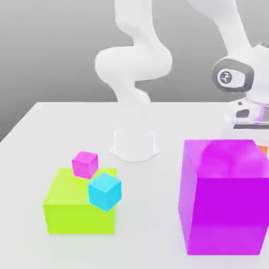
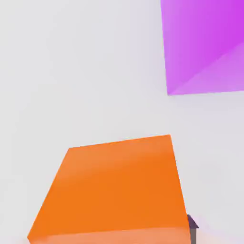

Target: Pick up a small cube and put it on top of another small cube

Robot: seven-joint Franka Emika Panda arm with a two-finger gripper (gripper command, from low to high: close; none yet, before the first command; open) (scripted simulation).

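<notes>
The small cube (image 2: 112, 188) is plain orange and lies very close under my hand in the hand view. In the exterior view just a sliver of the small cube (image 1: 263, 149) shows, at the far right edge behind the big purple block (image 1: 223, 197). My gripper (image 1: 251, 118) hangs directly above that sliver, its lower end hidden by the purple block. A small pink cube (image 1: 85, 163) rests on the lime-green block (image 1: 79, 202). A small cyan cube (image 1: 104, 191) sits at that block's front right corner.
The arm's white base (image 1: 134, 143) stands at the middle back of the white table (image 1: 47, 126). The purple block (image 2: 205, 45) rises close beside the orange cube. The lime-green block stands at the exterior view's front left.
</notes>
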